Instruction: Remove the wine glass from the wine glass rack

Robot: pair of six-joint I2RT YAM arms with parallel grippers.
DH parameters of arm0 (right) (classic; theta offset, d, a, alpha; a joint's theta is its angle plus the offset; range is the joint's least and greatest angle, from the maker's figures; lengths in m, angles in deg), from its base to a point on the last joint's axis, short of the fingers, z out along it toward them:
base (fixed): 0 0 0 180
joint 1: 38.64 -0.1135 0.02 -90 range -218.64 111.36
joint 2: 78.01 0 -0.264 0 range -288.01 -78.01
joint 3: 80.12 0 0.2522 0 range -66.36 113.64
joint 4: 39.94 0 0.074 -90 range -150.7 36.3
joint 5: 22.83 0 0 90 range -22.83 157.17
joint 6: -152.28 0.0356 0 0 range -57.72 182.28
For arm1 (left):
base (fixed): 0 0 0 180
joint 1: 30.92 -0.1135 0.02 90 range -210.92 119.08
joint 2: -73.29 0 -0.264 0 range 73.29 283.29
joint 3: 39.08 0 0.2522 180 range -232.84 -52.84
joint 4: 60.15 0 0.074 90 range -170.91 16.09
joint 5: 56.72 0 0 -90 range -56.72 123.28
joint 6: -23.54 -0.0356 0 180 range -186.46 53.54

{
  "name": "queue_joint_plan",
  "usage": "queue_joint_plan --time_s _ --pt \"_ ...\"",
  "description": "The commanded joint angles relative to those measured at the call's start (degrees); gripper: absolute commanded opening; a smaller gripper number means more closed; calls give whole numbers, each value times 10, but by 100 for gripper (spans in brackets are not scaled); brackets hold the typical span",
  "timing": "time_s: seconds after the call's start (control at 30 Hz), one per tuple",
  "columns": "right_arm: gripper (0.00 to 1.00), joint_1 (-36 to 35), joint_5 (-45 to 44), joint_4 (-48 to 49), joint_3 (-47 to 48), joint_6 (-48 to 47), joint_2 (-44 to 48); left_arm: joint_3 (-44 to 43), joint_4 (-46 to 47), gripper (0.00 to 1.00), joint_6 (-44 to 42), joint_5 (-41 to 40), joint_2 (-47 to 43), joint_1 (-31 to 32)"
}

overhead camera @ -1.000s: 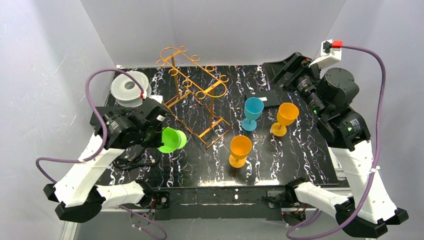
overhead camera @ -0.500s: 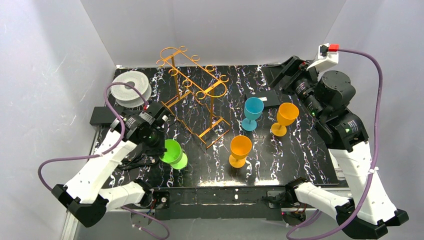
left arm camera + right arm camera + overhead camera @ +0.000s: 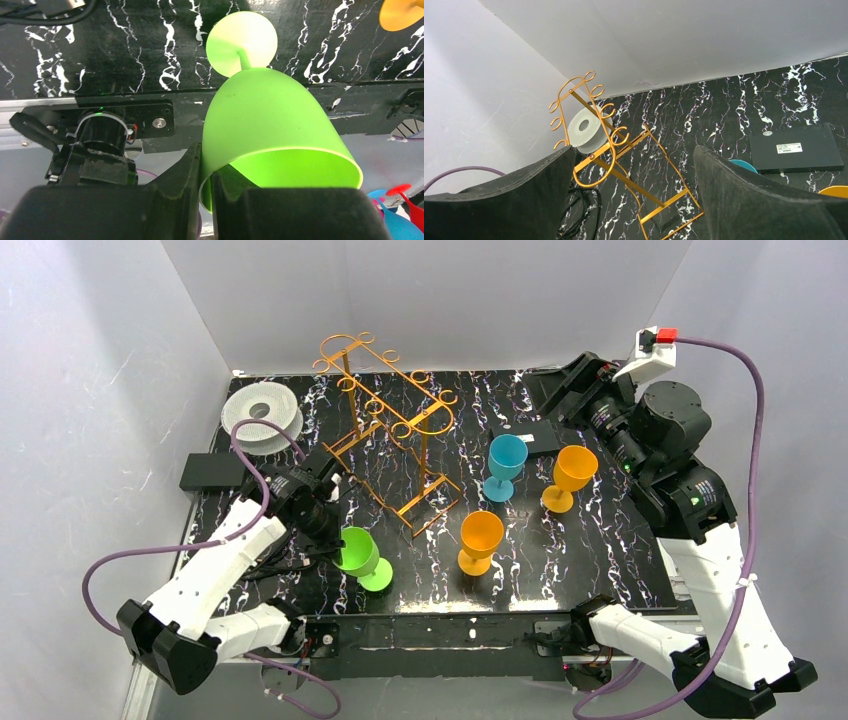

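The orange-gold wire wine glass rack [image 3: 390,430] stands at the back middle of the table, with no glass hanging on it. My left gripper [image 3: 335,540] is shut on the rim of a green wine glass [image 3: 357,549], in front of and left of the rack. The glass is tilted, its foot [image 3: 377,578] low near the table's front edge. In the left wrist view the fingers [image 3: 192,170] pinch the rim of the green wine glass [image 3: 270,125]. My right gripper [image 3: 575,390] hangs open and empty at the back right. Its wrist view shows the rack [image 3: 591,156] between its open fingers [image 3: 744,200].
A blue glass [image 3: 506,462] and two orange glasses [image 3: 572,472] [image 3: 481,537] stand upright right of the rack. A white spool [image 3: 262,415] lies at the back left. A flat black box [image 3: 528,438] lies behind the blue glass, another [image 3: 212,471] at the left edge.
My left arm has carried the green wine glass down and toward the front of the table, a little to the right. The right arm has shifted only slightly.
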State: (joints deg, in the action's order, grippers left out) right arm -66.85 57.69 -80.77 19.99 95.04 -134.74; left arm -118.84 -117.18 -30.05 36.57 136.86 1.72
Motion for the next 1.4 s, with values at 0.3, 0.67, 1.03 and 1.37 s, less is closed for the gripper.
queue_joint_plan --time_s 0.3,0.67,1.03,1.37 --pt "95 -1 -5 10 -9 -17 11 49 27 0 -40 57 33 -15" --pt "96 -1 -8 5 -10 -20 8 54 41 24 -52 48 36 -15" --pt "97 -1 20 -25 12 -34 -11 21 25 60 -56 47 36 -15" --pt "98 6 210 -79 108 -17 -83 -83 -38 98 -61 -23 11 -15"
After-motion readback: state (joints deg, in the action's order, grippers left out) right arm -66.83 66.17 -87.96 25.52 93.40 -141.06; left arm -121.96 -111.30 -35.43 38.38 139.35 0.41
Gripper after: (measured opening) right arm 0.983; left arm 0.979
